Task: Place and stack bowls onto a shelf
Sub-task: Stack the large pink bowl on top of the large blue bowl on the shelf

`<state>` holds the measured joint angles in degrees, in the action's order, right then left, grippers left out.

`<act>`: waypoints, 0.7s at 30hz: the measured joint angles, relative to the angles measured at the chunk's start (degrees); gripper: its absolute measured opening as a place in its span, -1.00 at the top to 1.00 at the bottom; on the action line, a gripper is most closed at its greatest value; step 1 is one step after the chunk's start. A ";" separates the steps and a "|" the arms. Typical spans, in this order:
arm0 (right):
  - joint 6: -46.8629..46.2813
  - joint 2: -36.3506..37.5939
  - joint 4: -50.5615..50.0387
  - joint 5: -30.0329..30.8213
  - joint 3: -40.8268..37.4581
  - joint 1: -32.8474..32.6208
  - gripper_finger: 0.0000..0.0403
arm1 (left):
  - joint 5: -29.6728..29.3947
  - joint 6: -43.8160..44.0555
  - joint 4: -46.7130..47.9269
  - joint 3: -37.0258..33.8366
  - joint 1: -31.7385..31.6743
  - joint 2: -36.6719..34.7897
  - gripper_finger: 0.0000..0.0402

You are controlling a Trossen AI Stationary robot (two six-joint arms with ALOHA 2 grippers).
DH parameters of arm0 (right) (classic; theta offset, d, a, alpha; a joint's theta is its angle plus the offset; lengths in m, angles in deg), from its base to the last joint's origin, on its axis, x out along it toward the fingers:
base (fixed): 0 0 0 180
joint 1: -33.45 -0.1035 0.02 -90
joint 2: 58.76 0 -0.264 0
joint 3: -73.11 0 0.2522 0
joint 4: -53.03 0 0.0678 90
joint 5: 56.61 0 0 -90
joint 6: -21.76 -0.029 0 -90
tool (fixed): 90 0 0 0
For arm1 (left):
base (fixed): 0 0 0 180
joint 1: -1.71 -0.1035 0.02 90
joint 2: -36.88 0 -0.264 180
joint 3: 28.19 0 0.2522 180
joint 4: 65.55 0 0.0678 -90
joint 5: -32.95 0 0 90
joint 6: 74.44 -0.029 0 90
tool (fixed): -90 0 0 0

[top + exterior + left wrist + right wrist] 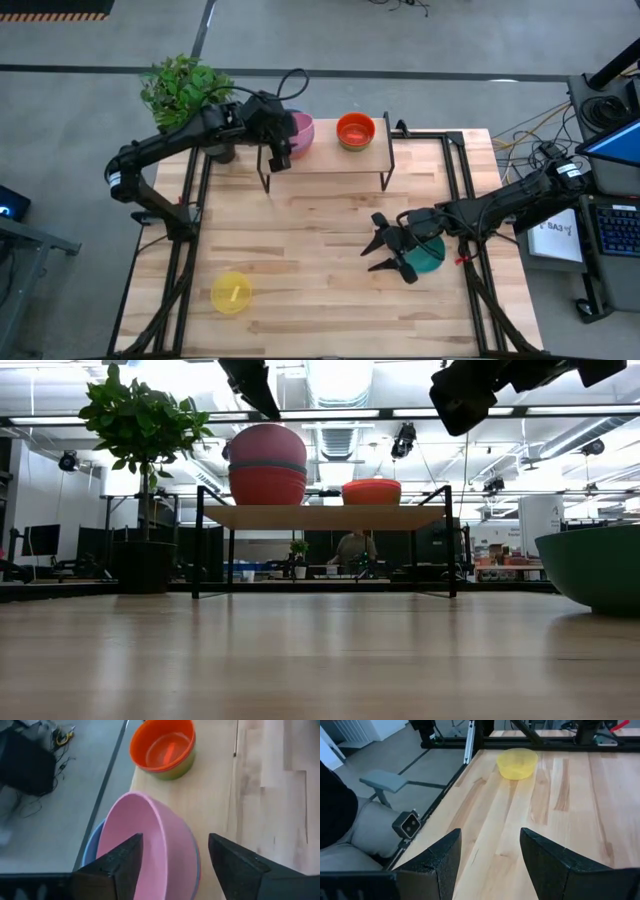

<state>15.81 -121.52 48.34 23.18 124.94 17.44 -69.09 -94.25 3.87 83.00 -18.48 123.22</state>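
Low light-wood shelf on thin black metal legs (325, 158) stands at the far edge of the light-wood desk (300, 250). At its left end sits a stack of round plastic bowls: the larger pink bowl (150, 845) on top, nested in a blue bowl (90, 852) whose rim shows around it; the low view shows a red bowl (268, 485) under the pink one. At the shelf's right end a small orange plastic bowl (355, 130) sits inside a small green bowl (175, 770), only the green wall showing below it.

Left gripper (279, 150) hangs directly above the pink bowl. Jaws stand wide apart, one finger (115, 867) on each side of the bowl's rim, holding nothing.

Right gripper (385, 250) hovers over the desk's right half, jaws partly open and empty. The large teal plastic bowl (428, 255) sits on the desk just beside it, partly under the arm.

Small yellow plastic bowl (231, 293) rests alone near the front-left of the desk, well apart from both grippers.

Leafy green potted plant in a dark pot (185, 95) stands at the desk's far-left corner, beside the shelf.
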 joint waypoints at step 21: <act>1.64 -0.13 2.39 1.51 -0.66 0.02 0.05 | -0.04 2.13 -15.19 -2.85 -5.65 -3.73 0.62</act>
<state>17.45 -121.65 50.74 24.70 124.28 17.46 -69.12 -92.12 -11.32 80.14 -24.13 119.49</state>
